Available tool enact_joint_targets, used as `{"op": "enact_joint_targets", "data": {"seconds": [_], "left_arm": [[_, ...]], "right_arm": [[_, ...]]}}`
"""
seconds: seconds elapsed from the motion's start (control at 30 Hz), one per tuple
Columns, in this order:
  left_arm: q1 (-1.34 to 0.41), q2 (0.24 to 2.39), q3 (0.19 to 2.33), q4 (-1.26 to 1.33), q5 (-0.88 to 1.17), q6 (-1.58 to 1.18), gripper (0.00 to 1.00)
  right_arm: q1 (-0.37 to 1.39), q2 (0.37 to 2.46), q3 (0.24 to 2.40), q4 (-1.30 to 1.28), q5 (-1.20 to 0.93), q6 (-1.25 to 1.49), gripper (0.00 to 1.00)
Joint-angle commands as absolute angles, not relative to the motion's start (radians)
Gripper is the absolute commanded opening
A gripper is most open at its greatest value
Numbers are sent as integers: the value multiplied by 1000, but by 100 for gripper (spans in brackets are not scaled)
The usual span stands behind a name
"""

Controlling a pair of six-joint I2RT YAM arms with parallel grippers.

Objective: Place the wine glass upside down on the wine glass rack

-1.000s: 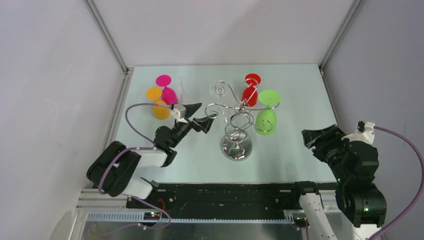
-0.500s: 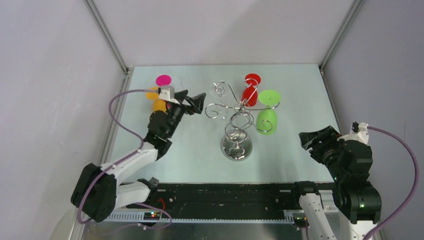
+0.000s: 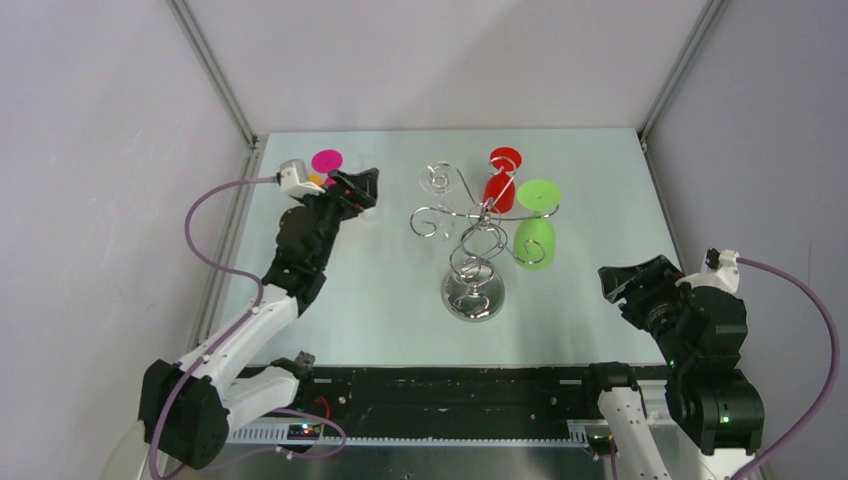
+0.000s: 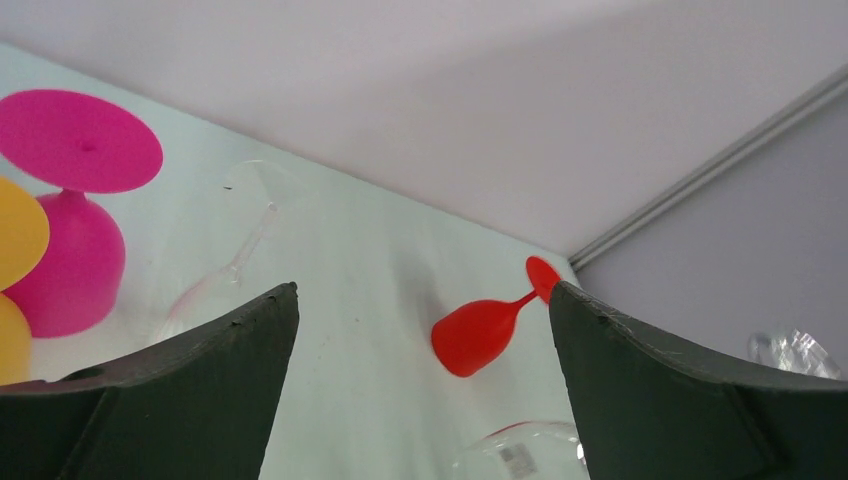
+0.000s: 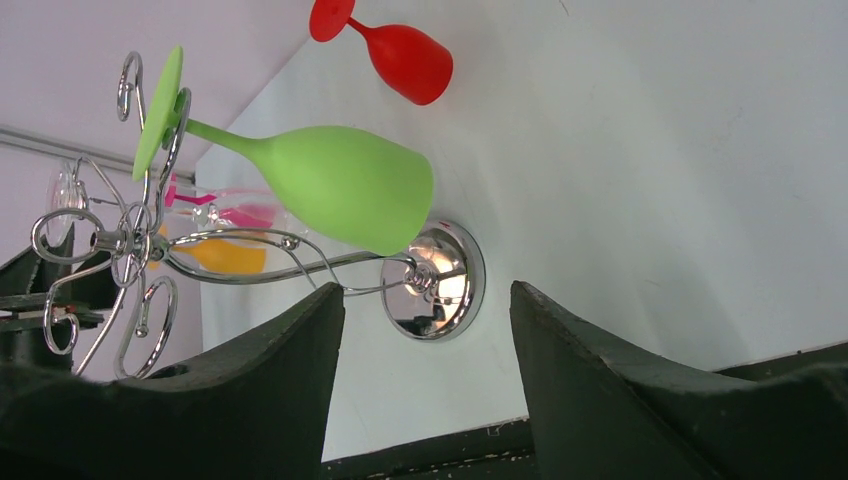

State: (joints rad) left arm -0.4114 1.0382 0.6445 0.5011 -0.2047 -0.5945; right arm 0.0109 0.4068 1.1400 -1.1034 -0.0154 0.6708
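The left tool gaped empty near the pink wine glass (upside down on the bench, crowded by an orange glass and a clear glass, well apart from the wine glass rack), so a careless closing might topple a neighbour, while the right tool hung part-open and empty.

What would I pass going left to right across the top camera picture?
Pink glass → wine glass rack → green glass hanging on it → right gripper. The left gripper and red glass overlap others, so I skipped them.
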Motion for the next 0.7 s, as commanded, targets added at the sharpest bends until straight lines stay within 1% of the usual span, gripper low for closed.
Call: {"op": "enact_joint_targets", "data": {"seconds": [0.0, 0.1, 0.2, 0.37, 0.5, 0.67], "left_arm": [[-353, 1012, 721, 428, -224, -807, 100], [-293, 1034, 735, 415, -177, -925, 98], [-256, 1065, 752, 403, -118, -942, 96], [-230, 1129, 754, 395, -54, -983, 95], [-222, 1177, 758, 394, -10, -1003, 91], [-217, 1203, 755, 388, -16, -1008, 88]], "right_arm": [[8, 397, 1139, -1097, -21, 657, 67], [9, 394, 1138, -1097, -26, 661, 67], [9, 387, 1139, -1102, -24, 661, 67], [8, 381, 1135, -1106, -17, 660, 67], [8, 380, 1132, -1106, -18, 661, 67], [9, 377, 1131, -1109, -13, 661, 67]]}}
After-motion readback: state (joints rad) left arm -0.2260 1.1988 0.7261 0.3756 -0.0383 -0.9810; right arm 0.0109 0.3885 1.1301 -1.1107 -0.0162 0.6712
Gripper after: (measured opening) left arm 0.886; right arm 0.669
